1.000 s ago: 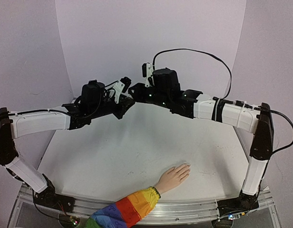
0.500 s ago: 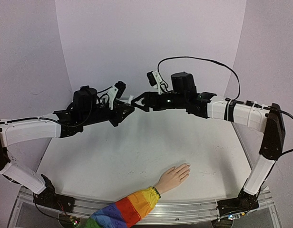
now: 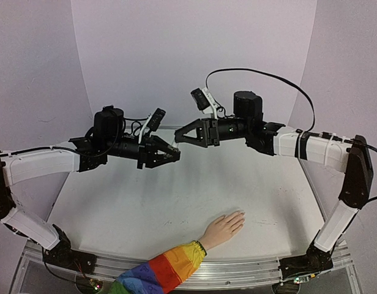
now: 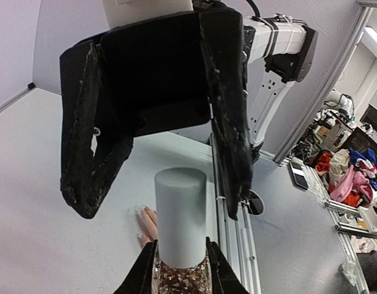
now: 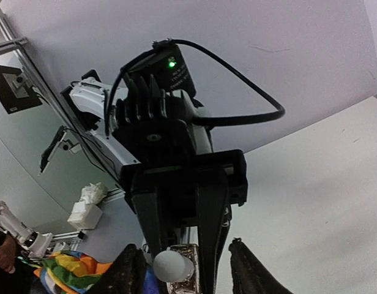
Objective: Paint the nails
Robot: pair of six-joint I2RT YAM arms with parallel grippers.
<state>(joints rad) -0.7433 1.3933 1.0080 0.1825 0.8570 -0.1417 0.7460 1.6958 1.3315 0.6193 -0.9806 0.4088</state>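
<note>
The left gripper (image 3: 172,152) is raised over the far part of the tabletop (image 3: 133,202). Its fingers are clenched on a small polish bottle (image 4: 181,278). In the left wrist view the two black fingers press the bottle on both sides. The glass shows a glittery brownish content, and a pale grey round cap (image 4: 180,214) stands on top of it. The cap is closed on the bottle.

The right gripper (image 3: 180,139) faces the left one from the other side, at nearly the same height and very near to it. Its fingers are spread apart and they grasp nothing. In the left wrist view they hang wide above the cap, one on each side, and do not touch it. In the right wrist view the rounded end of the cap appears low between the right fingers, with free space on both sides.

The small flesh-coloured hand (image 3: 224,228) lies flat on the near part of the tabletop, right of the middle, and its fingers point toward the far right. The nails (image 3: 239,215) are at these fingertips, pale and very small, well apart from both grippers. It is not possible to tell from the pictures if they have any polish. A rainbow-striped sleeve (image 3: 161,271) covers the arm and goes over the near edge.
</note>
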